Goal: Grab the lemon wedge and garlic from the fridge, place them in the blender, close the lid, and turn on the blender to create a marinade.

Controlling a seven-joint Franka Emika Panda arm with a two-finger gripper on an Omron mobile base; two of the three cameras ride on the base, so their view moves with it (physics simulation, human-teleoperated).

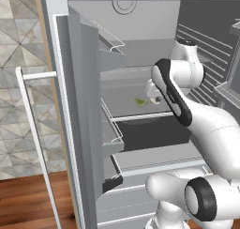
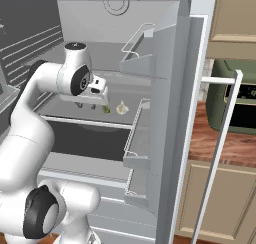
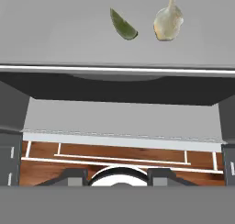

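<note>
Gripper (image 2: pixel 86 106) part-open, empty, above the fridge shelf (image 3: pixel 55 39). Lemon wedge (image 3: pixel 122 25) sits just left of garlic (image 3: pixel 168 23). Risk: tiny wedge, a slightly off descent nudges the garlic or pinches nothing.

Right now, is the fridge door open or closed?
Open. The fridge door is swung wide, so you see the shelf holding the lemon wedge and the garlic.

We see flat, even rendered light, soft shadows under the fridge (image 1: pixel 140 82) shelves, no glare, slightly soft detail.
</note>
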